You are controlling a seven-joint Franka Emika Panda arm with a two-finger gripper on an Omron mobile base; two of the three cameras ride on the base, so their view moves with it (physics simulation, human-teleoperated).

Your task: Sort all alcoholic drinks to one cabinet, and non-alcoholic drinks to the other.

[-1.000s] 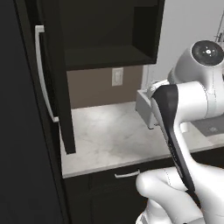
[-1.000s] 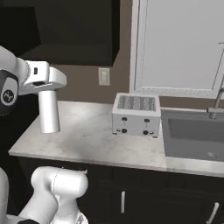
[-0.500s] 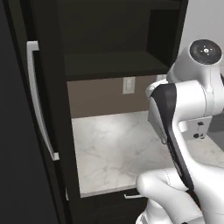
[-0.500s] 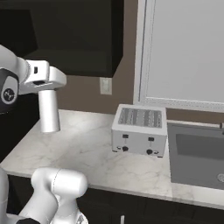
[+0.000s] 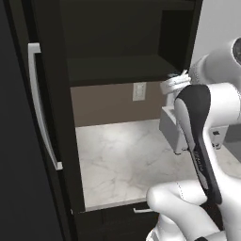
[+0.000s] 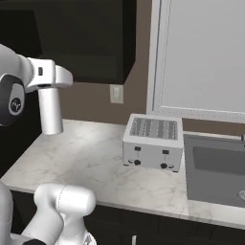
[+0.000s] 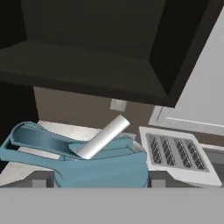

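Flask [image 6: 50, 111] white, upright, hanging under white hand at 9 o'clock of right base view, above marble counter [image 6: 100, 165], clear of it. Hand view: blue spout lid [image 7: 74, 162] at 6 o'clock between finger tips, jaws clamped on flask top. Open dark cabinet [image 5: 117, 42] at 12 o'clock, door [image 5: 28, 122] swung out at 9 o'clock, silver handle [image 5: 40, 106]. Toaster [image 6: 153, 142] at centre, sink [image 6: 215, 174] at 3 o'clock, wall outlet [image 6: 116, 94] above counter.

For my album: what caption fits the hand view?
Blue flask lid up close, open cabinet above, toaster on the counter.
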